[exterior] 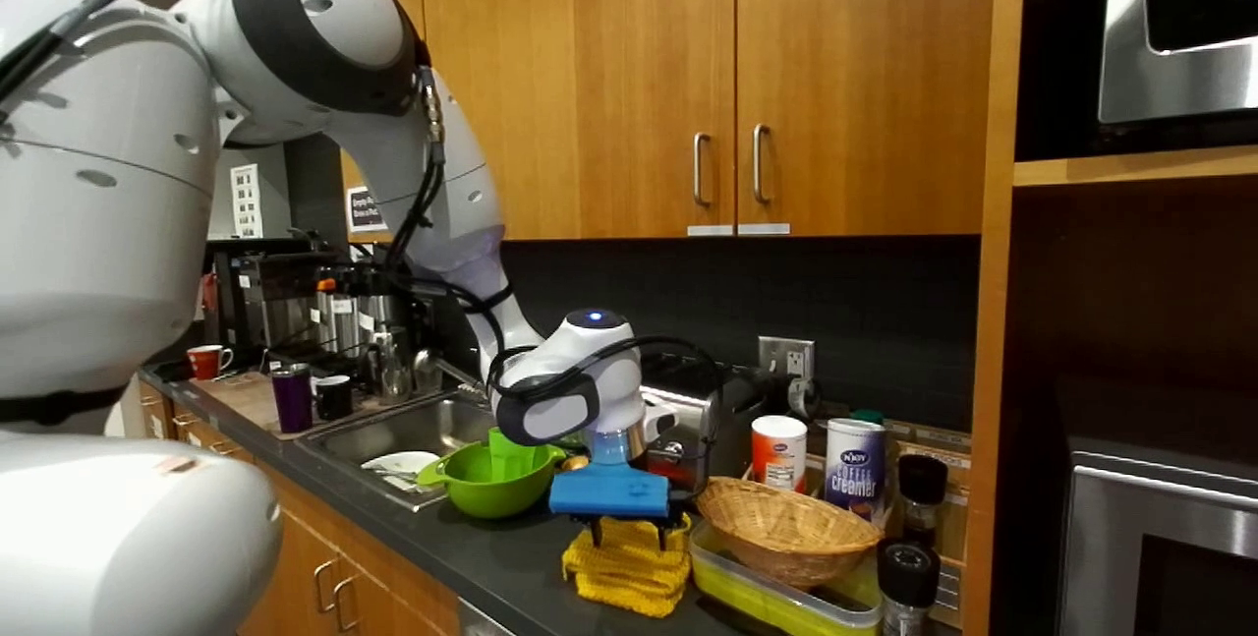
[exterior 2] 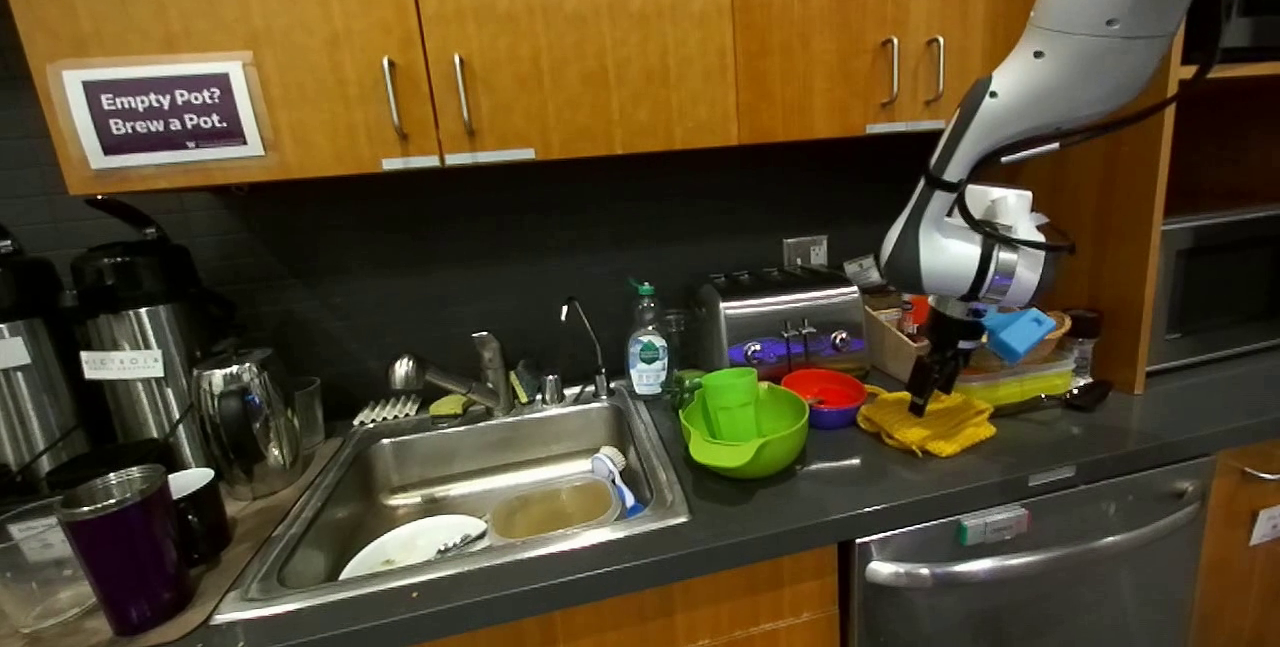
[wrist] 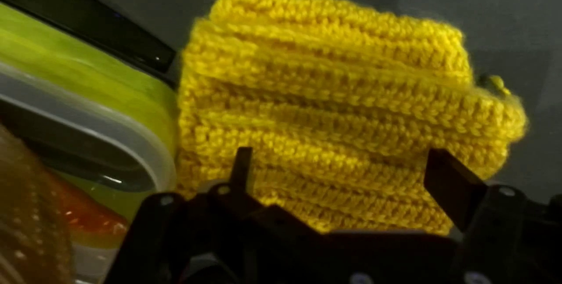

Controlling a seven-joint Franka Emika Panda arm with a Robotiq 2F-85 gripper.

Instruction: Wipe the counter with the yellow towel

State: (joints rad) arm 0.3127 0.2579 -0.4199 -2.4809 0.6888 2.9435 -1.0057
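Pincer (wrist: 339,157) spread wide over the yellow towel (wrist: 333,91), gripping nothing.
Wrist view: towel mostly beyond the fingertips (wrist: 243,161), wider span along their gap; contact unclear. In an exterior view, a yellow-green tub (exterior: 776,607) and basket (exterior: 796,562) crowd it on the worktop (exterior: 516,557); in an exterior view, a red bowl (exterior 2: 845,389) sits opposite.

Your thick white jointed robot arm with dark grey covers (exterior: 113,203) arches to a rounded elbow (exterior: 329,31) well above the blue rectangular block (exterior: 609,491) mounted at the arm's lower end. From there your tapering white forearm (exterior: 462,194) slopes down to the bulbous white-and-grey wrist (exterior: 585,371), just above that block. Your black two-fingered gripper (exterior 2: 928,403) points downward, slanted in an exterior view and reaching lower than the block. The wrist view shows you its slim dark fingers (wrist: 243,167) standing wide apart.
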